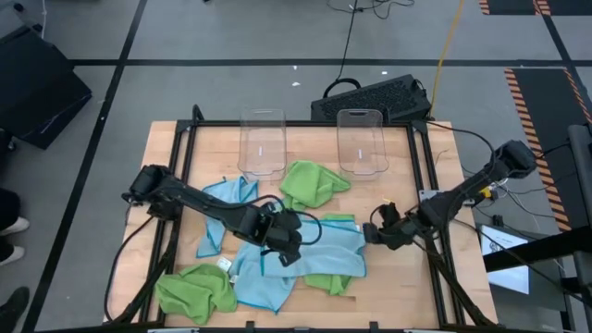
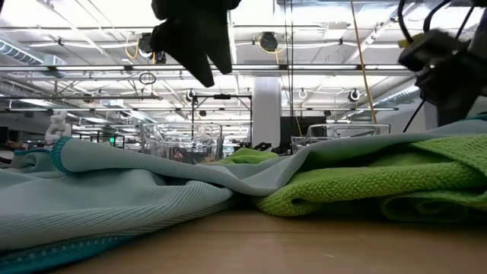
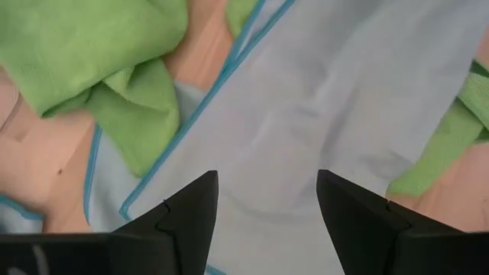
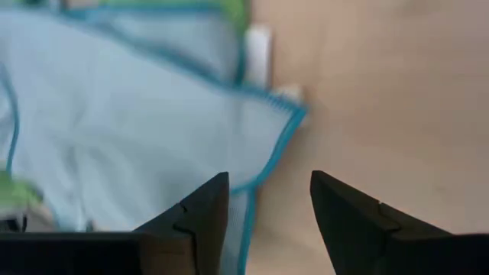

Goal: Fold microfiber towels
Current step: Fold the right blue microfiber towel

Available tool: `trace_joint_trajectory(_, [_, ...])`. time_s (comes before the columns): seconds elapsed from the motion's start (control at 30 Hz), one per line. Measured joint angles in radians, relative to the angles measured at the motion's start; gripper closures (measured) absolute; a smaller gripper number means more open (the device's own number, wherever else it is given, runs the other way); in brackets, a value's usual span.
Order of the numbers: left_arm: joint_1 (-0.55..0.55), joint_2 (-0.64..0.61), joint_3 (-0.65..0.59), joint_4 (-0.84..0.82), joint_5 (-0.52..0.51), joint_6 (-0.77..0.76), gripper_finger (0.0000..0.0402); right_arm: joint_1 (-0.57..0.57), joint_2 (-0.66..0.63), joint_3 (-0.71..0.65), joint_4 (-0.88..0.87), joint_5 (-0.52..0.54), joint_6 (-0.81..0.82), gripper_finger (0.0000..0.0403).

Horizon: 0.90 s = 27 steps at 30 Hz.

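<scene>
From above, the wooden table [image 1: 407, 287] carries a loose heap of microfiber towels: a light blue towel [image 1: 319, 248] lies spread at the middle with its long axis running left to right, a green towel [image 1: 196, 289] is bunched at the near left corner, another green towel [image 1: 311, 183] sits crumpled toward the far side, and a second blue towel [image 1: 227, 196] lies at the left. Two clear bins [image 1: 264, 143] stand upright at the far edge, and beyond it is a grey floor with dark tape lines. The left gripper [image 1: 289, 248] hovers over the spread blue towel; the right gripper [image 1: 375, 231] sits just off its right edge. At table height, blue and green folds fill the foreground before a lit room with ceiling rails. In the left wrist view, the left fingers [image 3: 183, 218] stand parted over blue cloth, holding nothing. In the right wrist view, the right fingers [image 4: 199, 214] are parted and empty, beside the towel's teal-hemmed corner, where a small white tag [image 4: 258, 46] shows no readable writing.
</scene>
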<state>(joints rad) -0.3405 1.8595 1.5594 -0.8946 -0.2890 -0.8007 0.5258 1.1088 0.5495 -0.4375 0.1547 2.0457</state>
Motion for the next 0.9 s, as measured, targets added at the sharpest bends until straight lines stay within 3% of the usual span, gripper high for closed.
trace_joint_trajectory(0.2, [0.000,0.000,0.000,-0.161,-0.004,-0.216,0.0176,-0.063,0.002,-0.026,-0.050,-0.002,-0.001,0.0216])
trace_joint_trajectory(0.33, [0.000,0.000,-0.018,-0.247,-0.027,-0.371,0.0176,-0.088,0.002,-0.107,0.125,-0.016,-0.001,0.0224])
trace_joint_trajectory(0.53, [0.000,-0.001,-0.020,-0.286,-0.022,-0.369,0.0176,-0.101,-0.001,-0.252,0.388,-0.025,0.042,0.0240])
trace_joint_trajectory(0.73, [0.012,-0.001,-0.020,-0.291,-0.020,-0.388,0.0176,-0.101,-0.001,-0.302,0.487,-0.023,0.053,0.0264])
trace_joint_trajectory(0.9, [0.028,-0.001,-0.020,-0.289,-0.021,-0.387,0.0176,-0.100,0.002,-0.304,0.493,-0.027,0.025,0.0319])
